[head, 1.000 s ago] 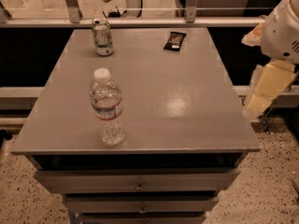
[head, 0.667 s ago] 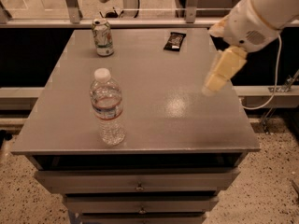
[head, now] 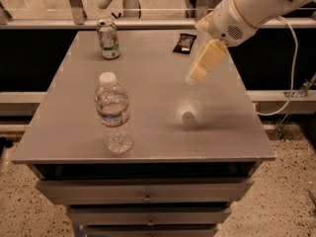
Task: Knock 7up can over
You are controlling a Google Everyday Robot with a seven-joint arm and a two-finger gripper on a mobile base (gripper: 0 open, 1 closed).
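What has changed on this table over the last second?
The gripper has swung in from beyond the right edge and now hangs above the table, right of centre, nearer the 7up can. The can stays upright at the back left, untouched. The water bottle and the dark packet have not moved.

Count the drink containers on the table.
2: the 7up can back left, the water bottle front left. None looks hidden. The pincer hovers over the right half of the table.

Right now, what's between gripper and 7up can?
Camera view: only bare tabletop. Gripper hangs right of centre, 7up can back left; dark packet and water bottle lie off that line.
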